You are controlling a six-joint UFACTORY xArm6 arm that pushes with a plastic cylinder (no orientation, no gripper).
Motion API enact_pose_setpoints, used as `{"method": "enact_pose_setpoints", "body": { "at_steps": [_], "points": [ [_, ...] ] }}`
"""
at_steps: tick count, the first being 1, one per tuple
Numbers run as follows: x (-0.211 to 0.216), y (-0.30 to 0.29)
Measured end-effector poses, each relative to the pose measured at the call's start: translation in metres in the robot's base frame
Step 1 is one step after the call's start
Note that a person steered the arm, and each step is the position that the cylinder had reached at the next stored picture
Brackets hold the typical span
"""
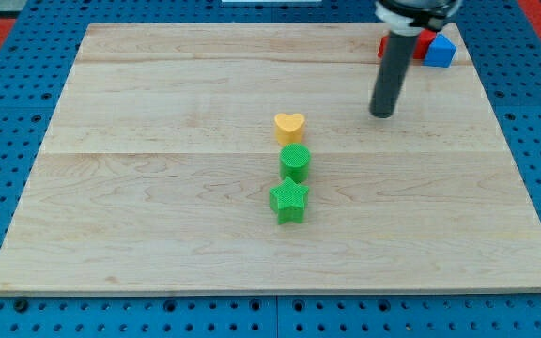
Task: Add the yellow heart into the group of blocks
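Observation:
The yellow heart [289, 126] lies near the middle of the wooden board [158, 188]. Just below it stands a green round block [295, 162], with a small gap between them. Below that lies a green star [288, 201], touching or nearly touching the round block. The three form a short column. My tip [381, 114] rests on the board to the right of and slightly above the yellow heart, well apart from it. The rod rises to the view's top.
A red block [423, 41] and a blue block [440, 51] sit together at the board's top right corner, partly behind the rod. A blue pegboard [7, 141] surrounds the board.

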State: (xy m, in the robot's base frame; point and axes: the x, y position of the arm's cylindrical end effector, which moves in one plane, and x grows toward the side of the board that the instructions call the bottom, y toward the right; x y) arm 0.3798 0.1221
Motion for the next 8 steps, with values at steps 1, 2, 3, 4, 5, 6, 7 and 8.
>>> {"method": "enact_pose_setpoints", "body": {
  "at_steps": [1,2,3,4,5,6,7,8],
  "points": [
    [-0.013,-0.053],
    [-0.018,-0.130],
    [0.036,-0.190],
    [0.056,-0.178],
    [0.044,-0.132],
    [0.044,-0.095],
    [0.037,-0.069],
    [0.012,-0.072]
  ]
}}
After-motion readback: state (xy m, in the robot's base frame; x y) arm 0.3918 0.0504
